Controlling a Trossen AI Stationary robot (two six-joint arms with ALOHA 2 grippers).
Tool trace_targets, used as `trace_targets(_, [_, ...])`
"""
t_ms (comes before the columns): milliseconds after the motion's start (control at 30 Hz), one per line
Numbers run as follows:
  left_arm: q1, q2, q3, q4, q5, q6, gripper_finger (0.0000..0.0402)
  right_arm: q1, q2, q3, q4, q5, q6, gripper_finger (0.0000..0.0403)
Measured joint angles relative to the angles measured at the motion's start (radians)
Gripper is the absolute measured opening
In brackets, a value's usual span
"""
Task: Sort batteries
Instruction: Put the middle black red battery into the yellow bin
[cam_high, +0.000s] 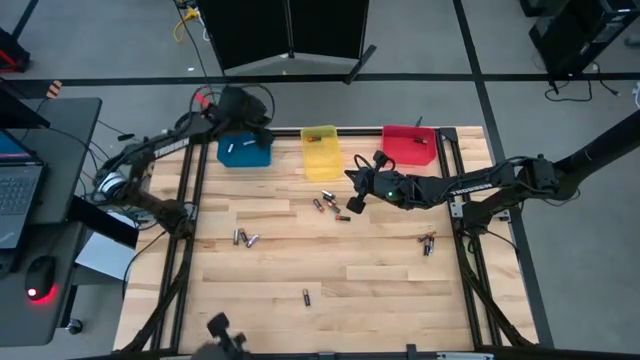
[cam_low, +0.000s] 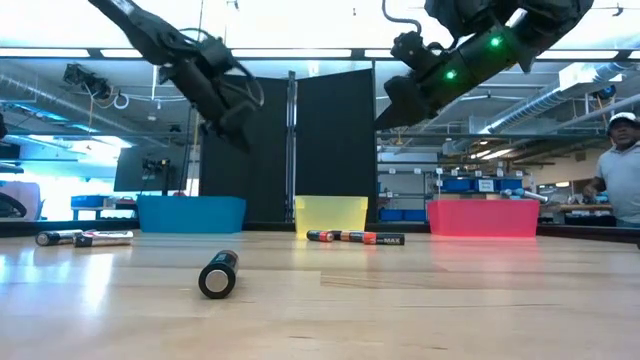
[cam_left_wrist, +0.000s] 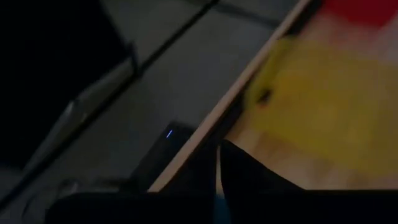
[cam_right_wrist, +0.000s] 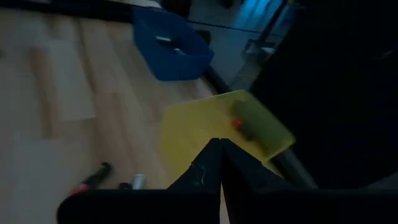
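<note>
Right tool (cam_high: 355, 204): fingers pressed together, nothing visible between them; raised off the tabletop (cam_high: 380, 285) just in front of the yellow bin (cam_high: 320, 152), probably bound for the nearest cells. Left tool (cam_high: 243, 118): over the blue bin (cam_high: 245, 152), beside the yellow bin; whether its fingers are apart I cannot tell, though the position suits a drop. Batteries (cam_high: 327, 203): small dark and silvery cylinders, some orange-ended. A cluster lies just in front of the yellow bin, others farther out across the tabletop, one alone nearest the front edge; pale cells show in the blue bin, a dark one in the yellow. Red bin (cam_high: 408, 146): beside the yellow bin.
</note>
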Motion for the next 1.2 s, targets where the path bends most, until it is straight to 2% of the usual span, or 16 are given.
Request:
trace_targets(233, [-0.152, -0.117, -0.218, 0.300, 0.037, -0.041, 0.0011, -0.033, 0.000, -0.074, 0.081, -0.170, 0.103, 0.0012])
trace_targets(467, [-0.281, -0.136, -0.421, 0.640, 0.071, -0.155, 0.0013, -0.018, 0.000, -0.086, 0.075, -0.195, 0.158, 0.0014])
trace_targets(600, [-0.342, -0.136, -0.505, 0.775, 0.071, -0.155, 0.0013, -0.010, 0.000, -0.086, 0.047, -0.264, 0.186, 0.0016])
trace_targets(733, [-0.384, -0.136, -0.558, 0.857, 0.072, -0.155, 0.0013, -0.001, 0.000, -0.087, -0.005, -0.380, 0.233, 0.0022])
trace_targets(833, [-0.401, -0.136, -0.567, 0.876, 0.072, -0.155, 0.0013, 0.017, 0.000, -0.087, -0.048, -0.421, 0.278, 0.0035])
trace_targets(1067, [-0.426, -0.136, -0.567, 0.876, 0.071, -0.155, 0.0013, 0.088, 0.019, -0.087, -0.113, -0.418, 0.299, 0.0094])
trace_targets(1200, [-0.428, -0.136, -0.567, 0.875, 0.071, -0.155, 0.0013, 0.108, 0.098, -0.087, -0.098, -0.412, 0.311, 0.0136])
